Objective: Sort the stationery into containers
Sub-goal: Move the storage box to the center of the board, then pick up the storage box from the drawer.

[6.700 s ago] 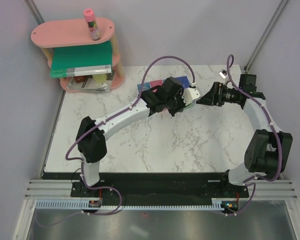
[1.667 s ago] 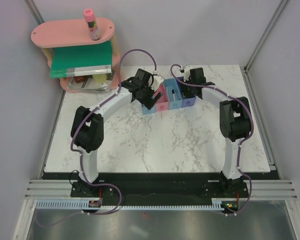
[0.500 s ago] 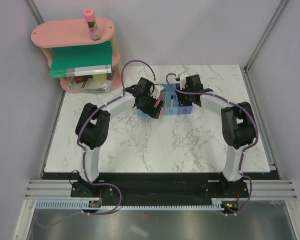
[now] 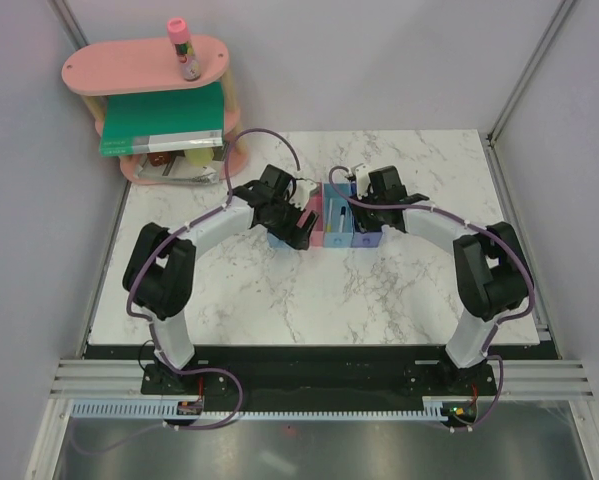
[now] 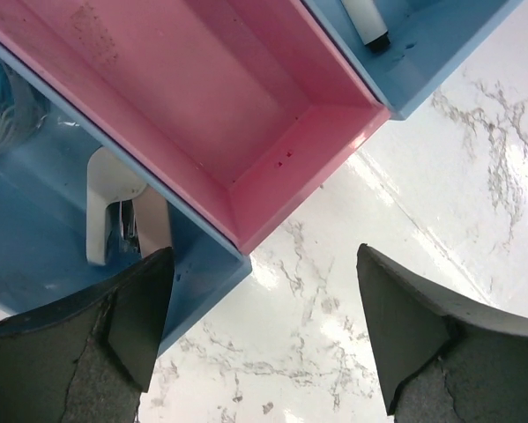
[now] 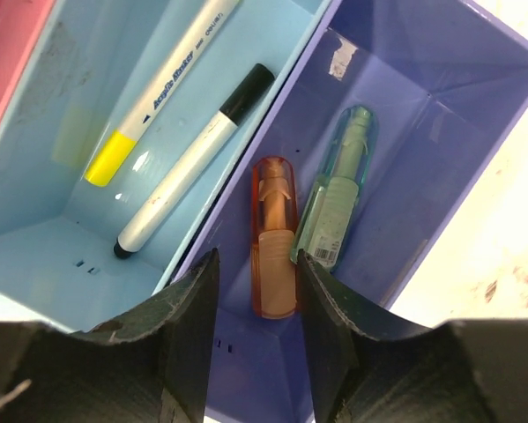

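The containers (image 4: 324, 238), four joined bins, sit mid-table between both grippers. My left gripper (image 4: 297, 222) (image 5: 259, 326) is open over bare marble at the end bin's corner. That light blue bin (image 5: 34, 256) holds a clear pot (image 5: 3, 97) and a white piece (image 5: 105, 207); the pink bin (image 5: 272, 203) is empty. My right gripper (image 4: 367, 218) (image 6: 259, 326) hangs part open over the darker blue bin (image 6: 422, 115), either side of an orange piece (image 6: 274, 238) lying beside a green one (image 6: 338, 189). A yellow-tipped pen (image 6: 162, 88) and a black-and-white marker (image 6: 193, 159) lie in the neighbouring bin (image 6: 34, 220).
A pink two-tier shelf (image 4: 144, 62) stands at the back left corner with a pink-capped tube (image 4: 182, 45) on top, a green book (image 4: 164, 115) under it and small items on the lower tier (image 4: 194, 160). Grey walls enclose the table on three sides.
The row of bins now sits nearer the front and slightly left of where it was. Both grippers have come the same way with it.
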Robot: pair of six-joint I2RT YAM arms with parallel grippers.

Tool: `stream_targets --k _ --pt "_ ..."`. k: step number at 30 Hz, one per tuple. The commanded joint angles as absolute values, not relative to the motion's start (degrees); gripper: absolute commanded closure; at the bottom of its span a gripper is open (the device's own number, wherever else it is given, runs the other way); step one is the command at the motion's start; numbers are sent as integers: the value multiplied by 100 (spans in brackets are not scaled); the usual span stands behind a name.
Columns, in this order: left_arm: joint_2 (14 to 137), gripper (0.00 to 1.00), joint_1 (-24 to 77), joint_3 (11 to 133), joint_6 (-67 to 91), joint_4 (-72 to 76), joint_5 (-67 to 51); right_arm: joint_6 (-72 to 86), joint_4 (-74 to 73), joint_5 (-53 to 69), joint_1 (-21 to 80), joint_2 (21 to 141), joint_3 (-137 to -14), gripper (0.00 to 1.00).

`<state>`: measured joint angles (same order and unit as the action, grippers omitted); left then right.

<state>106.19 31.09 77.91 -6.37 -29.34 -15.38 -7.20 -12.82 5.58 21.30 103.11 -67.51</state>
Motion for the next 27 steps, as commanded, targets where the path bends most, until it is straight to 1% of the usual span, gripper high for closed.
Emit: stream_targets --k 1,10,16,21,25,27 --pt "9995 11 3173 7341 -440 -2865 -1766 -633 -1397 589 2267 9801 -6399 52" --pt "9317 11 3208 6469 -571 -2733 -1767 -765 -1740 668 2382 9387 -6170 52" --pt "9071 11 3208 6460 -694 -2760 -1609 -765 -1811 607 2470 9062 -6038 52" --pt "8764 11 3199 6916 -993 -3181 -1503 -949 -2091 483 2478 8860 -6327 52" --pt "8465 8 3199 7654 -1212 -3585 -1538 -1116 -2399 501 2470 8666 -6871 49" --pt "8368 4 3199 8048 -1248 -3770 -1399 -1212 -2556 457 2470 8579 -7057 40"
